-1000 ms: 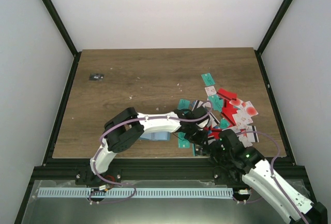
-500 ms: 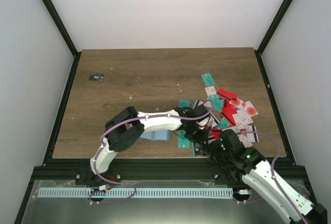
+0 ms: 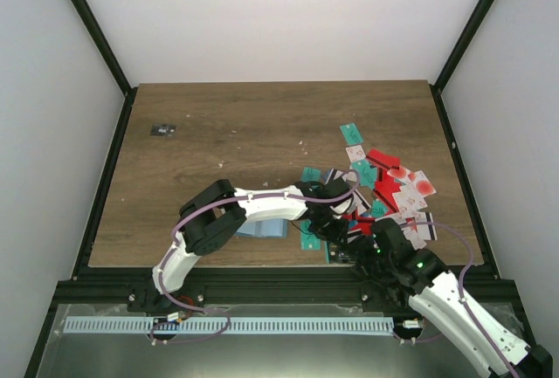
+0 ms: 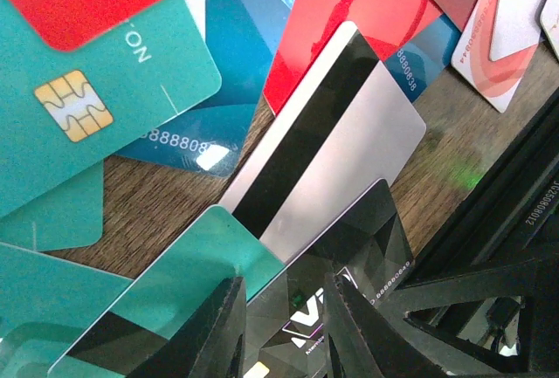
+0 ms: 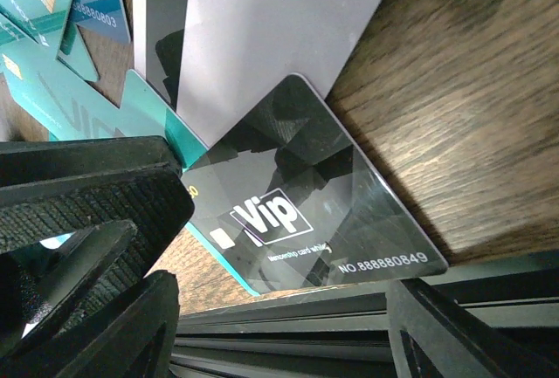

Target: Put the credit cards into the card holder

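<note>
The credit cards (image 3: pixel 389 188) lie in a loose heap at the right of the table, mostly teal, red and white. A black "Vip" card (image 4: pixel 354 247) (image 5: pixel 288 212) lies flat at the table's near edge, partly over a silver card with a dark stripe (image 4: pixel 349 147). My left gripper (image 4: pixel 284 326) (image 3: pixel 330 219) hovers right over the black card, its jaws narrowly apart with only the card's face showing in the gap. My right gripper (image 5: pixel 293 334) (image 3: pixel 356 240) stands open just short of that card's near edge. The blue-grey card holder (image 3: pixel 262 228) lies left of both, under the left arm.
A black metal rail (image 5: pixel 297 321) runs along the table's near edge, right under the black card. A tiny black object (image 3: pixel 162 129) sits at the far left. Black frame posts stand at the table's sides. Teal cards (image 4: pixel 105 72) overlap close to the left gripper.
The right gripper's jaws have spread wider. The left gripper has edged slightly to the right over the black card, its jaws unchanged.
</note>
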Controlling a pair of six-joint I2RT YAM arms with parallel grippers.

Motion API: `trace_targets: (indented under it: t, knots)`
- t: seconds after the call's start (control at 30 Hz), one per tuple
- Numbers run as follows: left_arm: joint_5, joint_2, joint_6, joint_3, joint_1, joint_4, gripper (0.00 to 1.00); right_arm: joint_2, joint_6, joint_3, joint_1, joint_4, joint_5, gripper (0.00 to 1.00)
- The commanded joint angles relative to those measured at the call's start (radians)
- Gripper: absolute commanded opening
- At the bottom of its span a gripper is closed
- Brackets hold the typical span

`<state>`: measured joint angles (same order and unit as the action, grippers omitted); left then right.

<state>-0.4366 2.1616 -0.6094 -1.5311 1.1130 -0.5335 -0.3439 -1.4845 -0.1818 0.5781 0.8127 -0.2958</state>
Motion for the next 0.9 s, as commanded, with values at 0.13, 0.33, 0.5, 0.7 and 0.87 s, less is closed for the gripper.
trace_targets:
  t: [0.13,0.33,0.5,0.7,0.87]
  knots:
    - [-0.056,0.051,0.006,0.014,0.013,-0.041,0.27,0.009,-0.015,0.048,-0.008,0.020,0.026,0.71]
    - [-0.086,0.057,0.018,0.019,0.035,-0.059,0.27,0.008,-0.021,0.056,-0.009,0.011,0.034,0.70]
    - [-0.093,0.053,0.016,0.031,0.044,-0.059,0.27,-0.006,-0.049,0.058,-0.009,0.014,0.032,0.62]
    - [-0.121,0.039,0.003,0.050,0.054,-0.040,0.27,-0.079,-0.064,0.045,-0.009,0.022,0.026,0.54]
    - [-0.121,0.038,0.002,0.059,0.054,-0.037,0.27,-0.125,-0.090,0.043,-0.009,0.014,0.026,0.50]
